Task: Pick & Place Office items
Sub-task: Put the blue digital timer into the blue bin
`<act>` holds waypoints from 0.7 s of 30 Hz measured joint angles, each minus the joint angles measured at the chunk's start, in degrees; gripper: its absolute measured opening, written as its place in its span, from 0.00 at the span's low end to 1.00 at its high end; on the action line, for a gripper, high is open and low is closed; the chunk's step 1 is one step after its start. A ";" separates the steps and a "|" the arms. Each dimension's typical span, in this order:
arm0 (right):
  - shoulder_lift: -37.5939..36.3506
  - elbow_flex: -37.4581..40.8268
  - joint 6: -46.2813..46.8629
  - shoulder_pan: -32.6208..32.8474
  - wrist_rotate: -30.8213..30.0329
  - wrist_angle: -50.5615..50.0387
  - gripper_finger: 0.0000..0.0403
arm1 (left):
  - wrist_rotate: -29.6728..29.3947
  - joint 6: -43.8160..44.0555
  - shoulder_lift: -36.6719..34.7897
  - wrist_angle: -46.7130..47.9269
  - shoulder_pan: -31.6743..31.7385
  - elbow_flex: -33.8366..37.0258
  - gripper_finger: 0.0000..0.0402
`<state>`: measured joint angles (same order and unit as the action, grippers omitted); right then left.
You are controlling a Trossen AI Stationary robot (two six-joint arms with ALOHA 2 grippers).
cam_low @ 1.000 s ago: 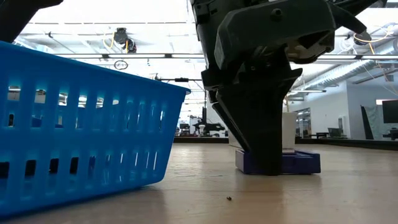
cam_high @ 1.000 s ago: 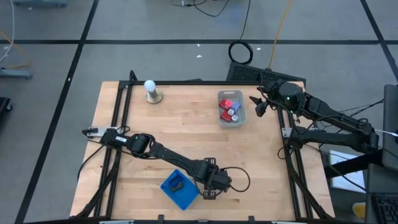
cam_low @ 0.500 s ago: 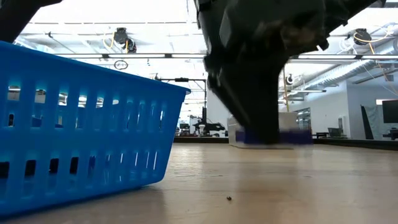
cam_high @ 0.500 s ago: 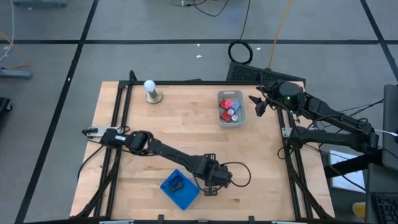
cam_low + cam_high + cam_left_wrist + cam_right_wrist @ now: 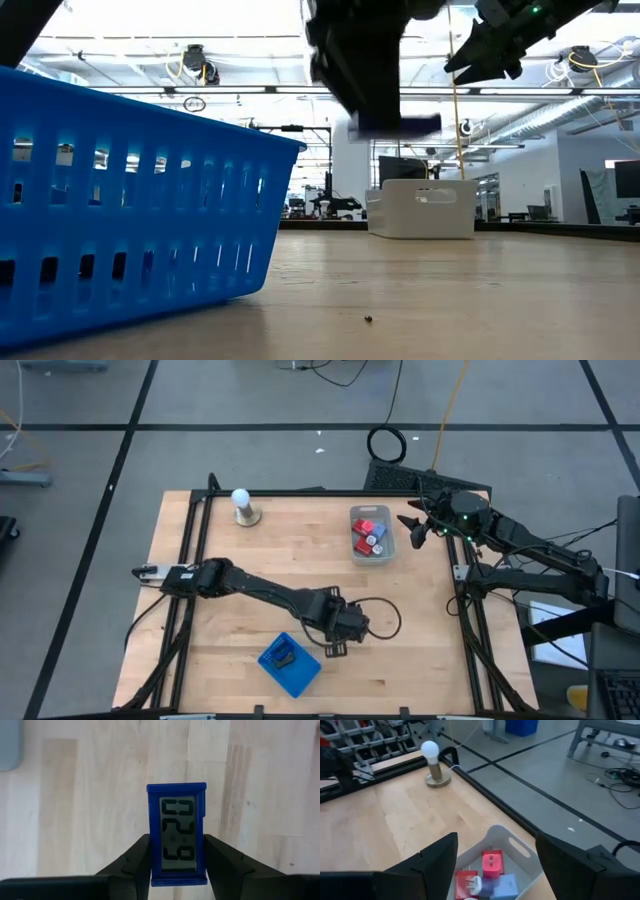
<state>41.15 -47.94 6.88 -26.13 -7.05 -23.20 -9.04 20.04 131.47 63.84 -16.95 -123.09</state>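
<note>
Tabletop of pale wood [image 5: 250, 575] seen from above, my 2 dark arms reaching in from either side.

Far left, my left arm stretches from its base across the wood toward the front middle. Just left of its tip sits the blue basket [image 5: 290, 665], near the front edge, with 2 dark items lying inside. My left gripper [image 5: 340, 632] hangs above the bare wood beside that basket, its fingers [image 5: 135, 862] pinching a small blue clock [image 5: 177, 834] by its 2 long sides. In my left wrist view the clock's grey digit display faces the camera, and only wood shows beneath it. The level view shows the clock [image 5: 395, 123] lifted well clear of the table.

Toward the back, a white bulb on a round stand [image 5: 241, 506] rests near the left rear corner. Further right, the clear bin [image 5: 371, 535] holds red and pale pieces.

Far right, my right gripper [image 5: 418, 525] waits beside that bin, its fingers [image 5: 432, 860] spread with nothing between them.

I judge this to be the carry step: the clock is picked and raised, not yet placed. Next, I likely need to swing it over the blue basket, lower it inside, and only then release, keeping it level so it does not slip.
</note>
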 joint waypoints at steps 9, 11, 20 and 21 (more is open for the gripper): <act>0.00 -0.02 1.67 3.04 -0.09 0.64 0.67 | 0.02 3.24 -6.76 4.09 1.67 -0.02 0.37; 0.00 -0.02 1.67 4.03 -0.11 0.44 0.67 | -0.07 3.64 -8.68 5.09 1.97 -0.02 0.37; 0.00 0.40 7.30 6.02 -0.29 -2.18 0.66 | -0.07 2.93 -16.56 11.07 0.13 -0.04 0.37; -0.02 1.01 8.51 6.11 -0.26 -1.87 0.66 | -0.07 2.96 -17.28 11.21 -0.29 -0.09 0.37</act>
<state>41.12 -46.94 15.39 -20.02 -7.31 -25.07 -9.10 23.00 114.19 75.05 -17.24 -123.17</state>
